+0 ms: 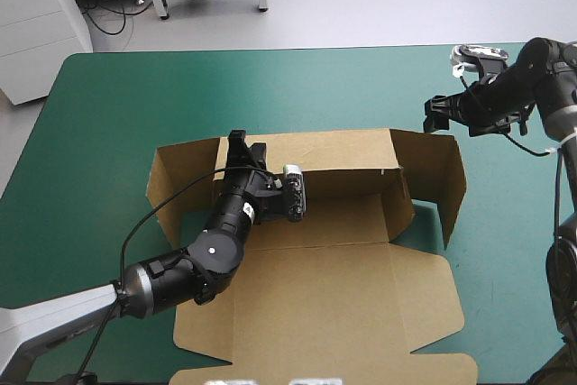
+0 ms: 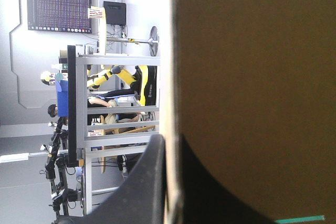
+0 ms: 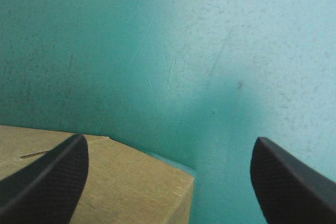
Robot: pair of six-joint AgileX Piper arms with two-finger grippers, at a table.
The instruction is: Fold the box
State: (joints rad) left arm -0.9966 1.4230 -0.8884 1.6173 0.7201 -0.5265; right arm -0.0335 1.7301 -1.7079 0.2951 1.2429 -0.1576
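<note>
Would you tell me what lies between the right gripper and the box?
Nothing: the high view shows the right gripper just beyond the box's raised right wall, with no gap seen between.

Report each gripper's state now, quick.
Left gripper: shut on the box, at its far wall.
Right gripper: open, holding nothing.

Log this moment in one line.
box: walls partly raised | left claw: shut on far wall | right claw: open, holding nothing

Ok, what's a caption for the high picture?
Left gripper pinches the box's far wall; right gripper hovers open nearby.
</note>
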